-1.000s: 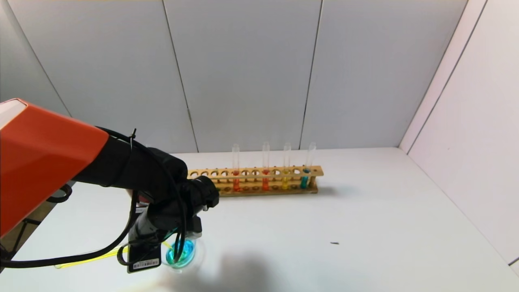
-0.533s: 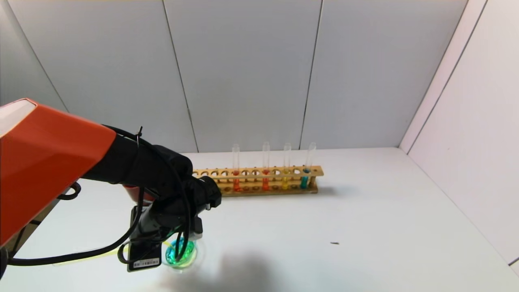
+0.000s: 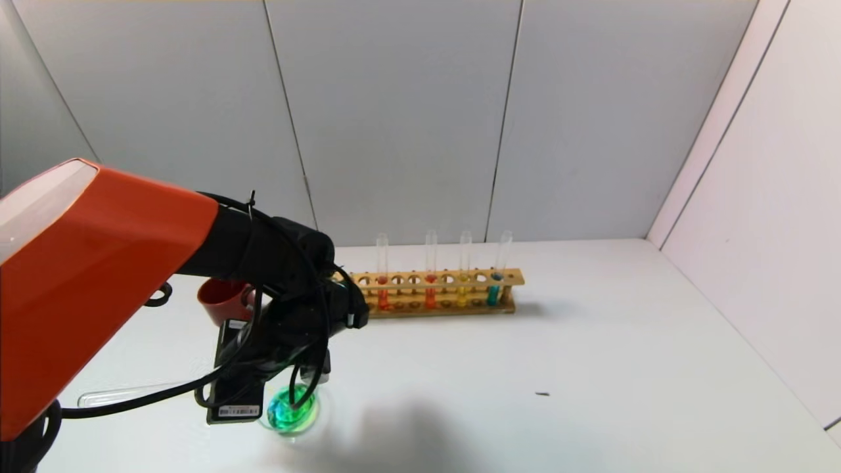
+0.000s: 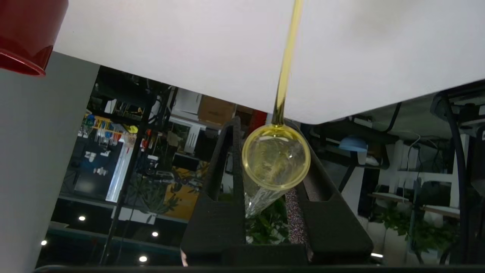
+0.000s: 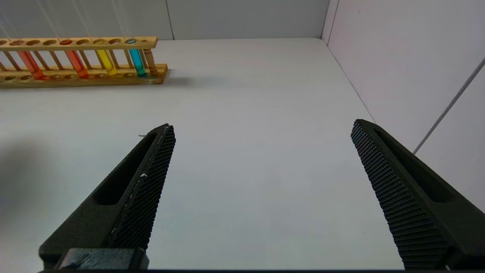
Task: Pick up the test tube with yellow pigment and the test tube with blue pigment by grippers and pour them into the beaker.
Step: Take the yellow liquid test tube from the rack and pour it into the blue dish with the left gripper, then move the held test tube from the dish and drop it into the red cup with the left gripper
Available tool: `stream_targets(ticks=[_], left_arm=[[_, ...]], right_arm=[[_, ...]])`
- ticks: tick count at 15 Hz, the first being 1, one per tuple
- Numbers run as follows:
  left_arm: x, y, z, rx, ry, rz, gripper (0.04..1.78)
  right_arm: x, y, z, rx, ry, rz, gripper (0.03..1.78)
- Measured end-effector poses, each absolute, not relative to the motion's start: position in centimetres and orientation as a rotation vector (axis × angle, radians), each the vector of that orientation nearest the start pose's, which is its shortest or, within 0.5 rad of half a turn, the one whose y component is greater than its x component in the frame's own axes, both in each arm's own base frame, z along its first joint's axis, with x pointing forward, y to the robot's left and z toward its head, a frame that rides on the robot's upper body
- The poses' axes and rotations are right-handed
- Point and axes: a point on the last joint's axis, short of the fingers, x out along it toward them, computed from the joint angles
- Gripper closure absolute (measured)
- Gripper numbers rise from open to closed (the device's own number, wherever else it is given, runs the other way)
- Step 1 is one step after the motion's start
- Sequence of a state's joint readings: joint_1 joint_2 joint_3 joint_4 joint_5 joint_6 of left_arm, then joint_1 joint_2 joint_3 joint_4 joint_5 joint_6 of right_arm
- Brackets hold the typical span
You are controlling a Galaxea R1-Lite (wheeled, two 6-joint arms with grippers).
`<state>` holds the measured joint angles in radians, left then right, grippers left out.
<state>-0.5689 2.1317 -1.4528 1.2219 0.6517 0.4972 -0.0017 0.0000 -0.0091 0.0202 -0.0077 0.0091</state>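
Above one beaker (image 3: 292,410), left gripper (image 4: 269,159) fingers clamping one yellow-tinged test tube (image 4: 276,159); right gripper (image 5: 261,159) fingers wide

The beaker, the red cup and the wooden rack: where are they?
Beaker (image 3: 290,410), head view, green liquid inside.
Red cup (image 3: 222,303), head view, its side wall.
Wooden rack (image 3: 453,278), head view, top rail.

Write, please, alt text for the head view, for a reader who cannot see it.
The left claw, shut on a test tube, hangs over a small beaker of green liquid on a white table. Behind stand a wooden rack with four tubes and a red cup.
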Motion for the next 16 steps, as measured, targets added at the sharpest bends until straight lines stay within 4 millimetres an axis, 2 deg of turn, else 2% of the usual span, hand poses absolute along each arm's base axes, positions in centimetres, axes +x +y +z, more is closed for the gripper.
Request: stream_targets(ticks=[4, 16], left_arm=[[27.4, -16.0, 11.3, 1.502, 1.656, -0.357, 1.48], [28.0, -16.5, 9.5, 1.51, 1.691, -0.356, 1.48]], right_arm=[[-2.4, 0.0, 7.6, 0.009, 0.011, -0.01, 0.11], [-2.4, 0.0, 7.6, 0.009, 0.011, -0.009, 0.11]])
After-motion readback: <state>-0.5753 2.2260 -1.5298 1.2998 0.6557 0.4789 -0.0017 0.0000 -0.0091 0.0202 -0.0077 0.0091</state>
